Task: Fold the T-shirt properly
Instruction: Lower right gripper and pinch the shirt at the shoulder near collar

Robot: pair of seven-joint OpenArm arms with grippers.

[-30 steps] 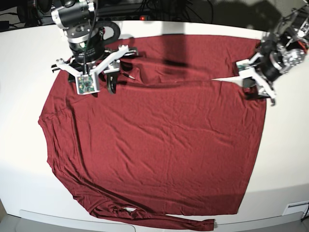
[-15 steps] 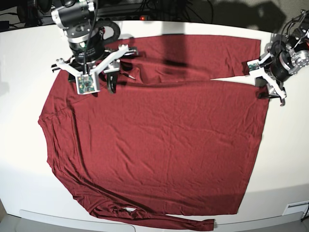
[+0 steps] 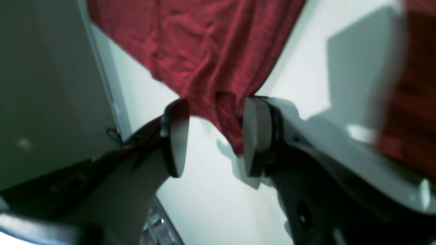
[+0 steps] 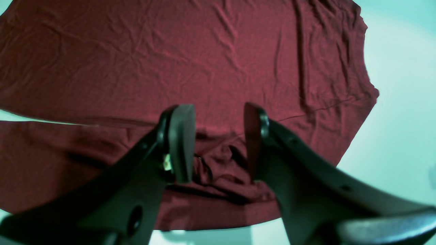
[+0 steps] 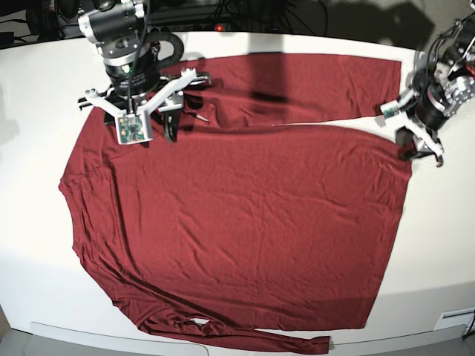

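Observation:
The maroon T-shirt (image 5: pixel 245 215) lies spread flat on the white table (image 5: pixel 37 96), one long sleeve folded across its far side and the other sleeve (image 5: pixel 223 330) along the near edge. My right gripper (image 5: pixel 167 119) hovers over the far-left shoulder area. In the right wrist view the right gripper (image 4: pixel 218 136) is open, with wrinkled cloth of the T-shirt (image 4: pixel 204 51) under the gap. My left gripper (image 5: pixel 419 148) is at the shirt's far-right hem corner. In the left wrist view the left gripper (image 3: pixel 214 136) has its jaws apart, and the T-shirt (image 3: pixel 204 51) corner reaches between them, against the right finger (image 3: pixel 253 136).
Dark cables and equipment (image 5: pixel 245 15) run behind the table's far edge. A white strip (image 5: pixel 89 335) borders the near edge, and a small white fitting (image 5: pixel 454 319) sits at the near right. Bare table (image 5: pixel 438 237) lies right of the shirt.
My left gripper moved a little to the right, staying at the far-right hem corner. The right arm and most of the shirt have stayed put, but the hem corner has shifted.

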